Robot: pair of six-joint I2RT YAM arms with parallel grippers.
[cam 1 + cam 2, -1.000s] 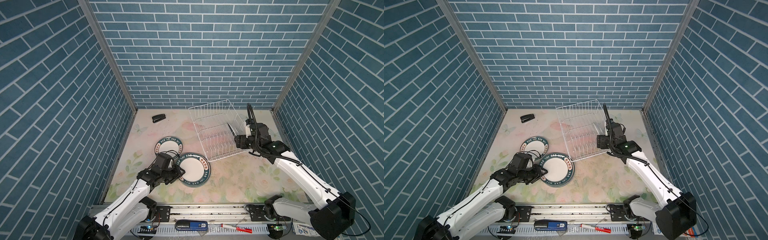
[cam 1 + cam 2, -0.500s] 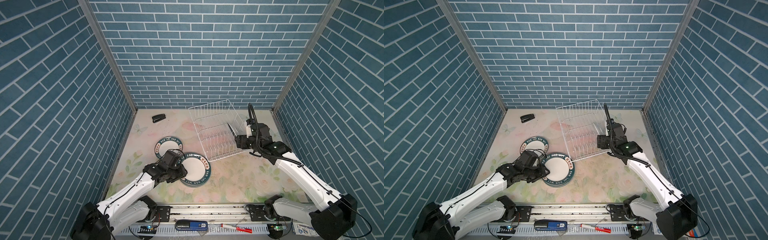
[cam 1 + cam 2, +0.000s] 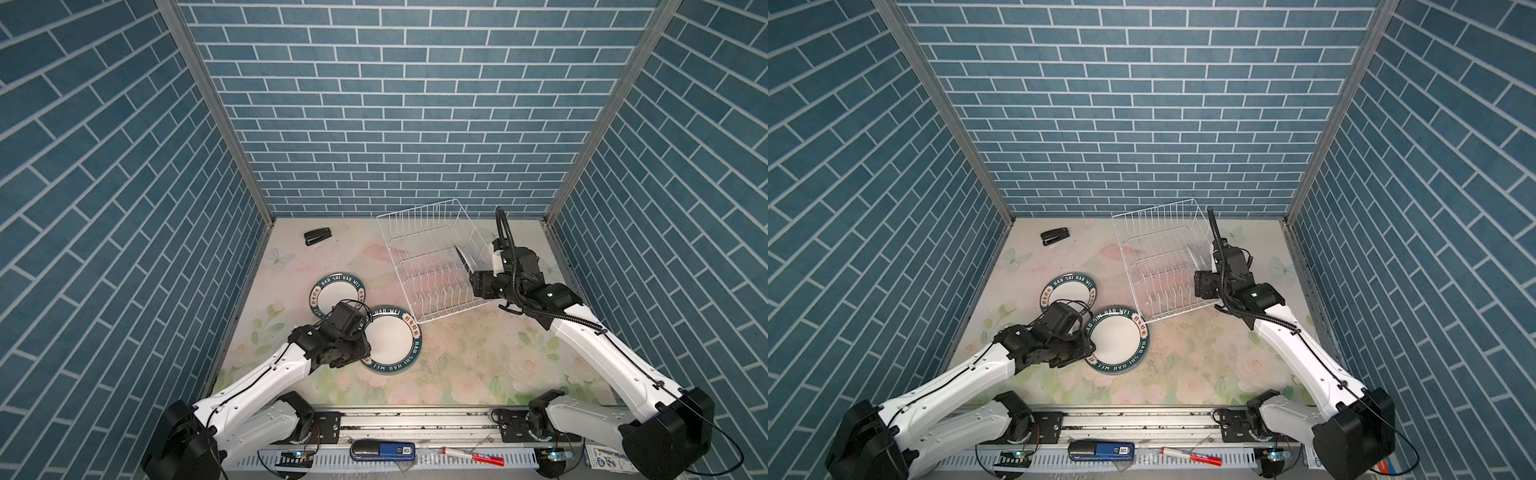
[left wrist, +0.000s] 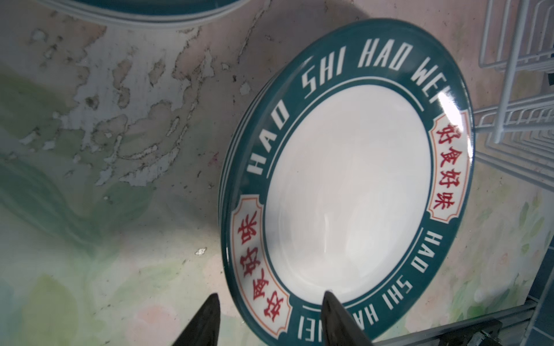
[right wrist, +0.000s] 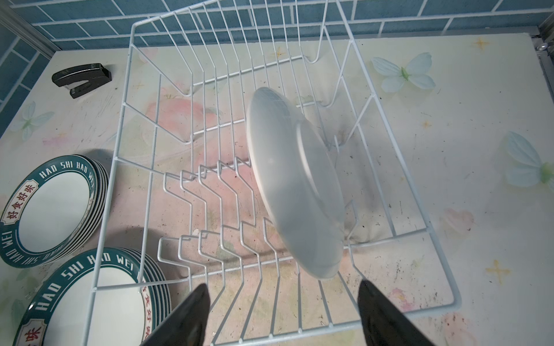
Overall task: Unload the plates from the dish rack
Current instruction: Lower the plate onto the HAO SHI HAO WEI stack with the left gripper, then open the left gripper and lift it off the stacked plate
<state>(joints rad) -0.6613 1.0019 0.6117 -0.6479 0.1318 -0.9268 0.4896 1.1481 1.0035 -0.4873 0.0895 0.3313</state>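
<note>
Now the large white wire dish rack [image 3: 419, 232] holds one pale round plate [image 5: 293, 179], leaning on edge; green-rimmed plate stacks [image 3: 392, 338] lie beside. Stiff, glossy, probably breakable: pinch its rim. Right hand [image 5: 281, 290] is open before it; left hand [image 4: 269, 311] open over a stack.

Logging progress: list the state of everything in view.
dish rack: holds one plate
last plate: on edge in rack
near stack: flat on table
far stack: flat on table
left gripper: open, astride near stack's rim
right gripper: open, over rack
stapler: closed
</note>
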